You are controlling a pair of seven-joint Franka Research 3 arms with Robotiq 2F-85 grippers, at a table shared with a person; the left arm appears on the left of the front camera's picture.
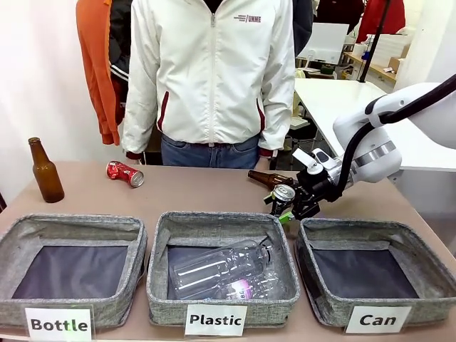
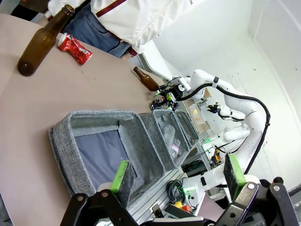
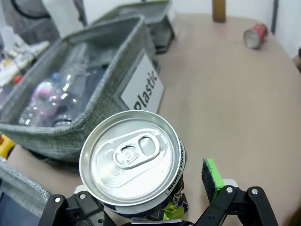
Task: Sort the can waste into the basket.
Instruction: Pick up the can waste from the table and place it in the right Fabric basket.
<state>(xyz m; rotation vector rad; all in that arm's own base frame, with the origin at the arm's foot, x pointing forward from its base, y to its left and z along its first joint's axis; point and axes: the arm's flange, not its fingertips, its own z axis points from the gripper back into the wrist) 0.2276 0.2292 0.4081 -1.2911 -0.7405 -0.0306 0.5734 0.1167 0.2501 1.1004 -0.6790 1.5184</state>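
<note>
My right gripper (image 1: 288, 205) pinched the dark can (image 1: 284, 192), up off the table (image 1: 206, 196) just beside the far left corner of the Can basket (image 1: 427, 283). My left gripper (image 2: 178, 165) hung spread wide off beside the Bottle basket (image 2: 61, 136). The red can (image 1: 125, 173) lay well back by the person.

The brown table (image 1: 192, 196) carries three grey fabric baskets in a row along its near edge: the Bottle basket (image 1: 71, 220) at the left corner, the Plastic basket (image 1: 206, 216) in the middle, the Can basket (image 1: 370, 225) at the right corner. Toward the far left corner stands an upright brown bottle (image 1: 45, 172); the crushed red can (image 1: 125, 173) lies near the far edge, left of middle; a second brown bottle (image 1: 267, 178) lies on its side right of middle
</note>
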